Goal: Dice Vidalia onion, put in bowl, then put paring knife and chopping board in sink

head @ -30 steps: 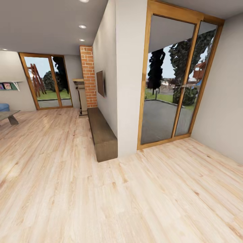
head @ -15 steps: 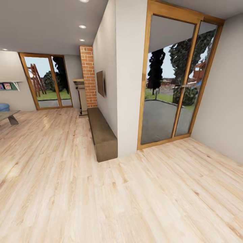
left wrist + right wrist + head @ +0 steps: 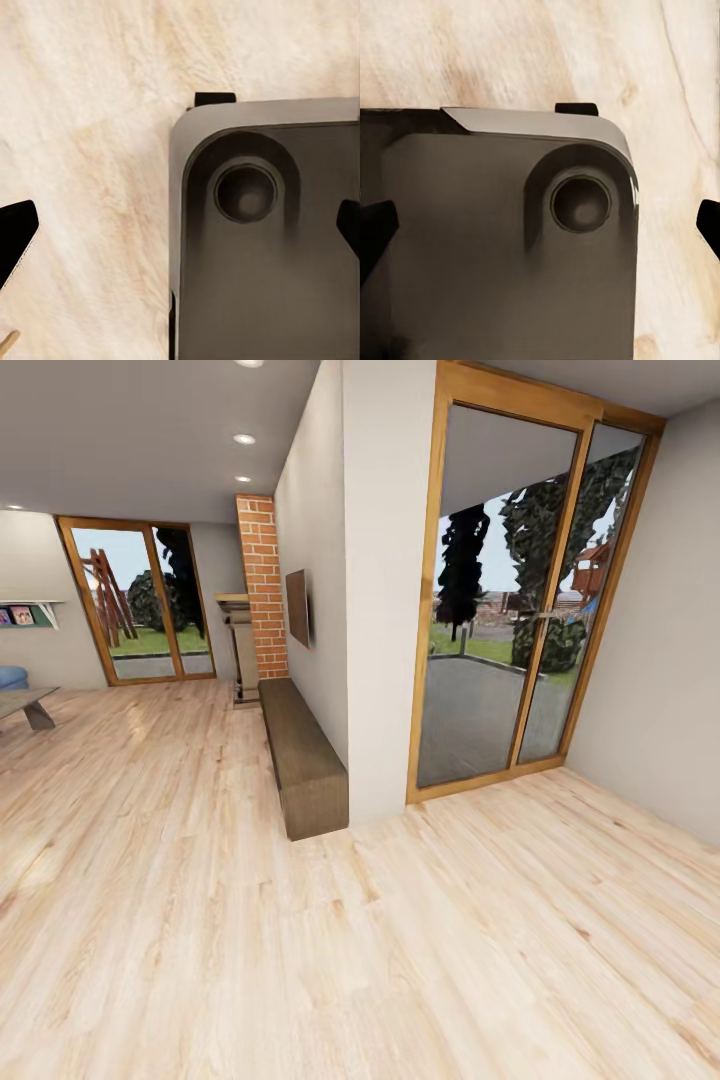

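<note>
Head view: the camera faces a living area with a pale wooden floor (image 3: 400, 960) running across the whole foreground. A white wall (image 3: 385, 610) projects toward the camera at centre and ends in a square corner; along its left face sits a long dark brown bench (image 3: 303, 760), resting on the floor and touching the wall. A dark flat panel (image 3: 297, 607) hangs on that same face above the bench, and a red brick column (image 3: 262, 588) stands at the far end, with a small stand (image 3: 240, 630) just beside it. To the right of the wall corner, a tall glass door with a wooden frame (image 3: 520, 600) shows trees and a paved area outside. A second glass door (image 3: 140, 600) is set in the far left wall. At the left edge are a low grey table (image 3: 25, 705), part of a blue seat (image 3: 12, 677) and a wall shelf (image 3: 28, 613) (its contents are too small to identify). None of the task's things, including the sink and the onion, appears here, so their position cannot be told. Left wrist view: the left gripper (image 3: 184, 232) points down at the floor and at the grey robot base (image 3: 262, 247), which carries a round recess; the dark fingertips (image 3: 16, 232) sit at opposite edges, so the jaws are spread wide with nothing between them. Right wrist view: the right gripper (image 3: 544, 229) likewise looks down on the base (image 3: 502, 247), jaws spread, holding nothing.
</note>
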